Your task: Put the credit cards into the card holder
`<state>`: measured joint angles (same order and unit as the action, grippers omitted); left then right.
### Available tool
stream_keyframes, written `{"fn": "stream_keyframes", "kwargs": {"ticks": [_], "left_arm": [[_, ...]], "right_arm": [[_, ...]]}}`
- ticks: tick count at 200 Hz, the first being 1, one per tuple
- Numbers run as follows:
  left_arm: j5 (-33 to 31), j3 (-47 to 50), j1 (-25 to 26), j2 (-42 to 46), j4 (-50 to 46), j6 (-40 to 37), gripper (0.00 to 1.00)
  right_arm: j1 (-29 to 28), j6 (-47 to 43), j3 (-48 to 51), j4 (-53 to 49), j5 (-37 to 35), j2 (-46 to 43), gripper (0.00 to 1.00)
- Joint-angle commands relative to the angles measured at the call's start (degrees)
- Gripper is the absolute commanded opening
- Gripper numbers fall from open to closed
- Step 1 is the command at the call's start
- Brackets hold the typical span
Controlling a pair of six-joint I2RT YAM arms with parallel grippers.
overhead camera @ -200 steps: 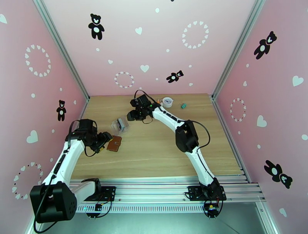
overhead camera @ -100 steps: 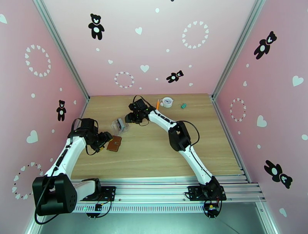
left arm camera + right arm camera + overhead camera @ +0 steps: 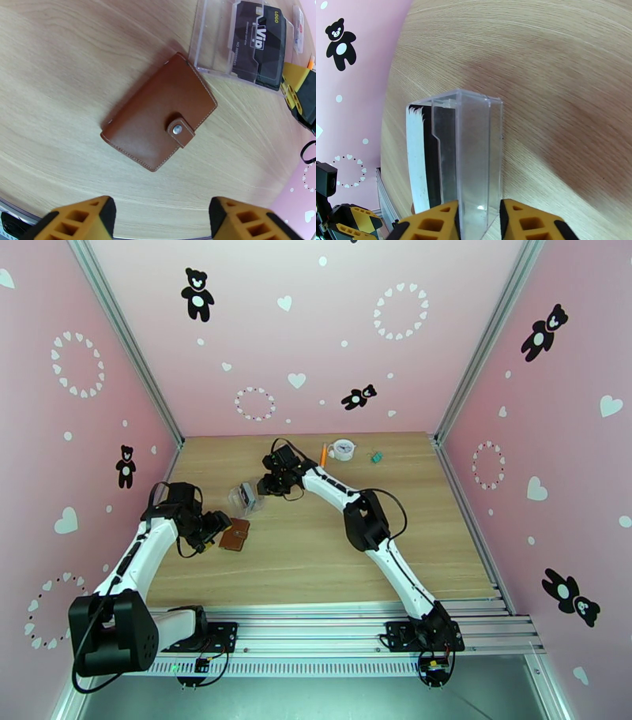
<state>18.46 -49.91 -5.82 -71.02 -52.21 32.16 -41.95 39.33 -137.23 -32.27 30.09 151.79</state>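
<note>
Cards (image 3: 258, 43) stand on edge inside a clear case (image 3: 215, 43) right at the far corner of the card holder (image 3: 158, 118). The one facing out is dark with pale lettering. From where I stand none has reached the card holder yet. It lies flat on the table (image 3: 59, 79), folded shut, with its snap tab (image 3: 179, 129) fastened on top.

The right hand (image 3: 478, 215) is at the case, on the side away from the card holder. Its fingers are narrow and sit against both walls of one end, so it looks closed on the case. The left hand (image 3: 162, 217) hangs over the near side of the card holder, spread wide and holding nothing.

I'd guess the case is light, hard and smooth, so it is likely to skid or tip under a squeeze near one end. The cards look thin, stiff and slick. They would be awkward to pick up once flat on the table, and easier to pinch by the edge that shows where the case wall is cut away. The card holder looks like soft leather, so it will probably flex. The tab seems the place to take hold, with the other hand pinning the cover.
</note>
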Motion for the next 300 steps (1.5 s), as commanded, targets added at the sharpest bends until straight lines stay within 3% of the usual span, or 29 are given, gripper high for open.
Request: {"fn": "stream_keyframes", "kwargs": {"ticks": [1, 75, 97, 110, 195, 245, 300], "left_arm": [[0.0, 0.2, -0.2, -0.7, 0.1, -1.0, 0.67], [2.4, 0.6, -0.2, -1.8, 1.4, -1.7, 0.67], [3.0, 0.8, -0.2, -2.9, 1.9, -1.7, 0.67], [3.2, 0.9, -0.2, -3.3, 2.4, -1.7, 0.66], [5.1, 1.6, -0.2, -7.2, 4.7, -2.0, 0.66], [6.3, 1.5, -0.2, -9.5, 5.4, -2.3, 0.65], [6.3, 1.3, -0.2, -10.4, 5.1, -2.3, 0.64]], "right_arm": [[-0.5, -1.8, -1.7, -3.1, -2.8, 2.5, 0.25], [0.1, -11.1, -3.3, -10.1, -13.7, -1.7, 0.00], [2.8, -13.7, -1.4, -13.0, -15.1, -5.0, 0.00], [4.8, -15.1, 4.5, -11.5, -15.3, -9.3, 0.00], [26.5, -29.5, 51.0, -3.0, -15.2, -44.6, 0.00], [39.1, -38.1, 60.1, -5.3, -14.6, -52.1, 0.00], [49.9, -41.6, 63.0, -5.0, -12.7, -53.2, 0.00]]}}
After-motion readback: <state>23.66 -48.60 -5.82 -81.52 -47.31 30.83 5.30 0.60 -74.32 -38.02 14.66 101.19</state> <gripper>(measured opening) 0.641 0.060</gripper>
